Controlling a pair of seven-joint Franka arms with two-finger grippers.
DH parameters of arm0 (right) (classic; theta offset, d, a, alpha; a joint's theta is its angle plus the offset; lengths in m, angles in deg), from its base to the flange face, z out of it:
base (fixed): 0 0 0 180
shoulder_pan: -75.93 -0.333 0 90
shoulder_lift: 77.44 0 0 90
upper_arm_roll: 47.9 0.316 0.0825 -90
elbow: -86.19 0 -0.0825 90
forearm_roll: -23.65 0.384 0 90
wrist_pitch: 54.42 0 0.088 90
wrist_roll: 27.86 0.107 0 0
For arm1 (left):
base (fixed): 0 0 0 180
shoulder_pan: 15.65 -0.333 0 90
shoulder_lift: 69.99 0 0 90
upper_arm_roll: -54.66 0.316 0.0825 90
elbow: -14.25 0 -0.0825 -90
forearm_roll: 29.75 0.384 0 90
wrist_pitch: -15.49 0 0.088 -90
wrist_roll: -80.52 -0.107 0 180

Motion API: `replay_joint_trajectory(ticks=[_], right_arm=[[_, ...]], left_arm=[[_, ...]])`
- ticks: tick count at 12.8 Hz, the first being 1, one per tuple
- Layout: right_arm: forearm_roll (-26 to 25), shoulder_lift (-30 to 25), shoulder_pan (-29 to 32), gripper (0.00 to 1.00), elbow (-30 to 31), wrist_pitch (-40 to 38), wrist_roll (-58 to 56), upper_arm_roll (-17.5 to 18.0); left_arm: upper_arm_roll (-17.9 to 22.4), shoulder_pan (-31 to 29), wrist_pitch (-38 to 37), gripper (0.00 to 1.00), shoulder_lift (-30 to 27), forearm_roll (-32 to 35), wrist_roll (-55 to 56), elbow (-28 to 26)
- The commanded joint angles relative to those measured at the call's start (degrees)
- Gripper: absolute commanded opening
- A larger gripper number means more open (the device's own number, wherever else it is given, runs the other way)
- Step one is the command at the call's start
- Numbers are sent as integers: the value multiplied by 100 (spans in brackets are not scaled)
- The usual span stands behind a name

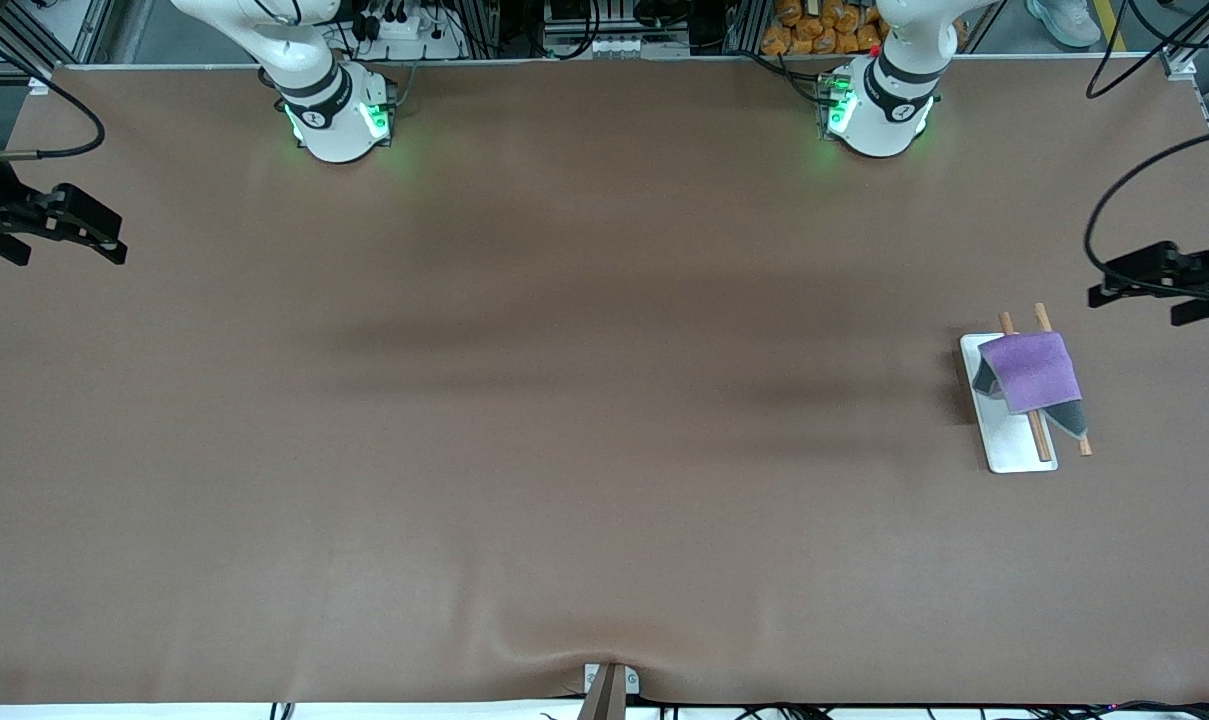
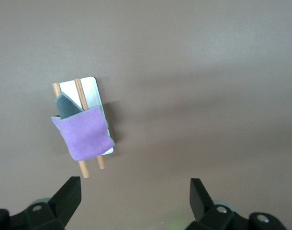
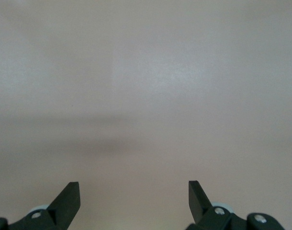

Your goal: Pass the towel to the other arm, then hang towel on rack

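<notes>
The small purple cloth towel [image 1: 1032, 371] with its grey reverse is draped over both wooden rods of the white-based rack [image 1: 1014, 448], at the front view's right edge. It looks hung; retreating upward is safest. Left gripper [image 1: 1114, 282] and right gripper [image 1: 104, 235] hang wide open, empty, over bare table margins.

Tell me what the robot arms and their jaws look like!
Both arms are smooth white with black bands, and green lights glow at their bases. Black cables trail to the left gripper and right gripper. The grippers are black, with flat pointed jaws and small silver screws.
</notes>
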Motion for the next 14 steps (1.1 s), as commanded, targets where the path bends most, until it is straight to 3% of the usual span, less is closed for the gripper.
replay_joint_trajectory(ticks=[1, 2, 5, 6, 13, 14], right_arm=[[-26, 89, 27, 100, -171, -91, 6, 17], [-26, 89, 27, 100, -171, -91, 6, 17], [-26, 89, 27, 100, -171, -91, -2, 17], [-26, 89, 27, 100, -171, -91, -2, 17], [-17, 89, 45, 100, -171, -99, -2, 17], [-17, 89, 45, 100, -171, -99, -2, 17]], left_arm=[[-322, 75, -36, 100, -291, 194, 1021, -111], [-192, 389, -36, 100, -309, 220, 1094, -128], [1079, 1890, -80, 100, -432, 493, 832, -85], [1240, 2104, -98, 100, -563, 493, 883, -128], [1312, 2150, 165, 100, -1468, 414, 1069, -1252], [1503, 2167, 261, 100, -1635, 371, 1069, -1462]])
